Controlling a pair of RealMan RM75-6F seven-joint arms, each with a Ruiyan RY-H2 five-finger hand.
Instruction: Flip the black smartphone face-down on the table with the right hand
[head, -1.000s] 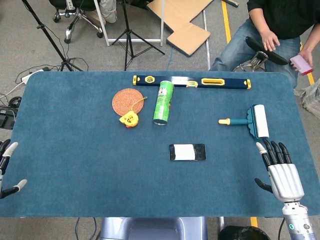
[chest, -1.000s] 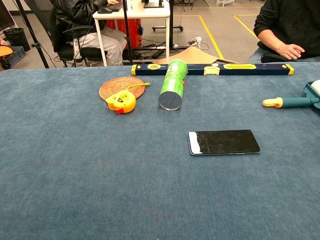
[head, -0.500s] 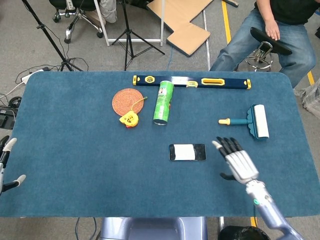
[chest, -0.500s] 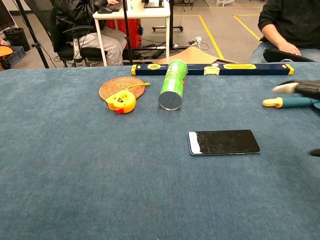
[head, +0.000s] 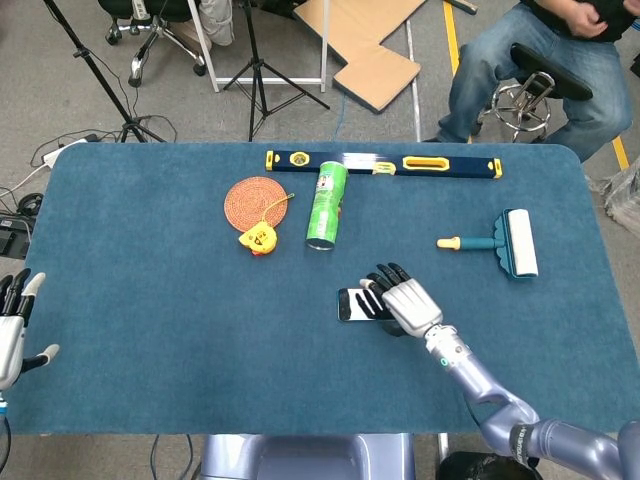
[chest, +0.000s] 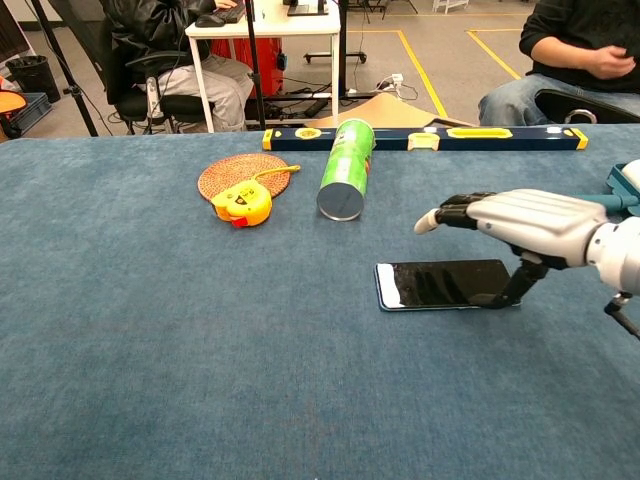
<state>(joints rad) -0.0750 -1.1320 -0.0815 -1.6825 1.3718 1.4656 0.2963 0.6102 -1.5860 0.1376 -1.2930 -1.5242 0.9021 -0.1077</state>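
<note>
My right hand (head: 403, 301) has come in from the table's right edge, near the lint roller, leftward to hover over the phone (chest: 441, 284). Fingers (chest: 452, 212) spread above the screen; thumb down at the phone's right end, can't tell if touching. In head view the hand now covers most of the phone w/ only its left end showing. Left hand (head: 12, 330) shifted slightly at the left edge. Person in the bkgd changed posture on the stool.
</note>
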